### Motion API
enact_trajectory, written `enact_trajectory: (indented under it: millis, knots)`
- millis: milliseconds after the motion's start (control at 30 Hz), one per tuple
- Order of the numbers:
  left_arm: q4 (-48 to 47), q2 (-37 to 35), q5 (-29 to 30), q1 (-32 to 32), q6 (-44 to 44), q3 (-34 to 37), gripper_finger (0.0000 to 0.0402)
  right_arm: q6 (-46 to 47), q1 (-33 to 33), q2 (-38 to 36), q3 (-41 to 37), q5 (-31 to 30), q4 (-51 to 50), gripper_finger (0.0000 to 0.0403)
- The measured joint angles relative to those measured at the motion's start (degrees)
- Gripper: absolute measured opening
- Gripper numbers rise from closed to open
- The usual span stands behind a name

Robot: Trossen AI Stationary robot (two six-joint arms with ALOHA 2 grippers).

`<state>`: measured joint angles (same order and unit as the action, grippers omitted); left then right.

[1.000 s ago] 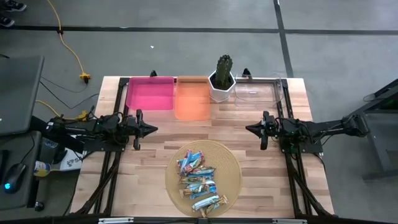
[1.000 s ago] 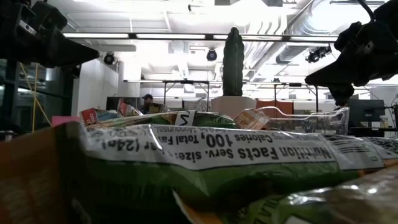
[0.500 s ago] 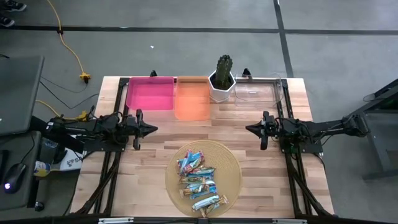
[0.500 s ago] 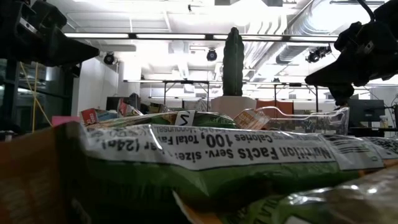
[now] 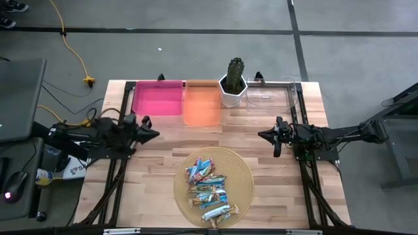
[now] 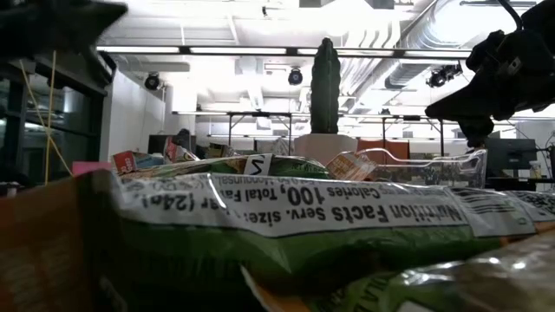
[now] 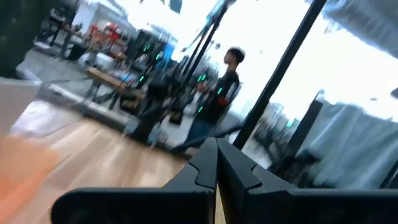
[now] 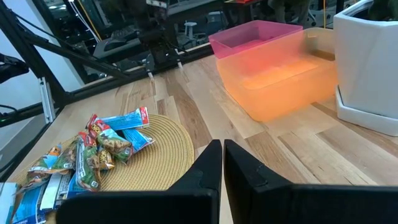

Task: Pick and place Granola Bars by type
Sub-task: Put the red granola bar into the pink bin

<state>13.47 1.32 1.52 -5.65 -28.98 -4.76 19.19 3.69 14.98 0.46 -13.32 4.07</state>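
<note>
Granola Bars (image 5: 209, 189) lay piled on a round woven mat (image 5: 243, 175) at the near-middle of the wooden table (image 5: 163, 163). In the high view the pile ran as a strip from near the mat's far rim to its near edge. Individual bars pointed in mixed directions: several upper ones lay slanted, while the lowest blue-and-white one lay angled near the mat's rim. Wrappers were mostly blue and white, some brownish. None was held.

The left gripper (image 5: 155, 134) hovered over the table's left side, near the pink bin (image 5: 158, 98), fingers pressed together, empty. The right gripper (image 5: 262, 135) hovered over the right side, tips pointing toward the centre, fingers together, empty.

The orange bin (image 5: 202, 104) sat touching the pink one along the far edge. Then came the cactus (image 5: 235, 70) in its white pot and a clear bin (image 5: 271, 94). In the left wrist view a person (image 7: 214, 99) stood in the room beyond.
</note>
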Motion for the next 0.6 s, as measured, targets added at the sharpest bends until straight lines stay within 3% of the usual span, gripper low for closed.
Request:
enact_trajectory:
  millis: [233,400,600]
  knots:
    - [-5.3,0.6,0.9,0.0,-1.3,-9.4,0.0006,0.0,0.0,0.0,0.0,0.0,0.0,0.0]
    - [-20.6,5.7,1.6,0.0,1.7,-20.8,0.0012,-0.1,0.0,0.0,0.0,0.0,0.0,0.0]
    - [-40.0,17.7,3.7,0.0,2.9,-35.5,0.0013,0.0,0.0,0.0,0.0,0.0,0.0,0.0]
